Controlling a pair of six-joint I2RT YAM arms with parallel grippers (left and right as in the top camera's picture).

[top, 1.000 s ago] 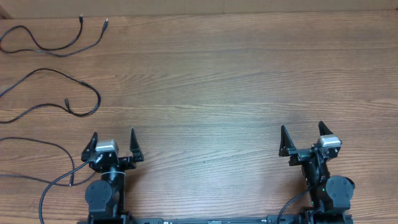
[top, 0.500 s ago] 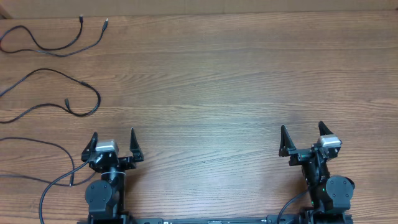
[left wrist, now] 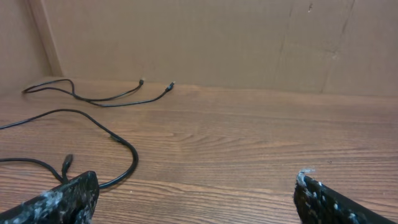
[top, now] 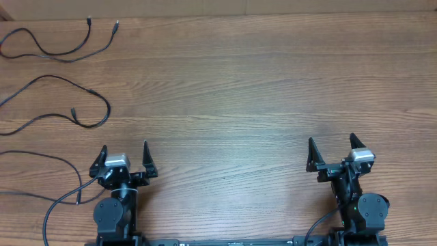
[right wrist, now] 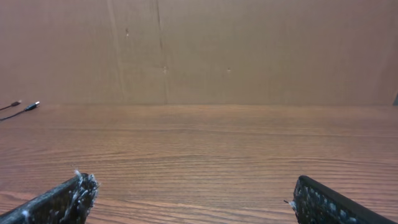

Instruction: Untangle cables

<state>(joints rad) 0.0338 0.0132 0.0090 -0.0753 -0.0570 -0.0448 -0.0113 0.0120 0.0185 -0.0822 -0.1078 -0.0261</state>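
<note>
Black, speckled fingers (left wrist: 59, 199) were seen spread wide on the left jaws, with nothing held between them. The right jaws were likewise parted and empty, well to the right of the left arm (top: 115, 208).

Three thin black cables were laid out on the wood-grain bench (top: 239, 102), all to the left of the left arm. A near cable (top: 76, 174) curled just beside the arm, a middle cable (top: 107, 109) looped ahead of it, and a far cable (top: 68, 60) lay well beyond, both plug ends turned toward the cardboard wall (left wrist: 186, 37). No crossing between them could be made out.

Trouble was judged likeliest from the near cable, which could be snagged by a sweep of the left arm and dragged over the middle loop. Such slim, round, slack cord could also be pinched poorly against the smooth bench and slipped from the jaws.
</note>
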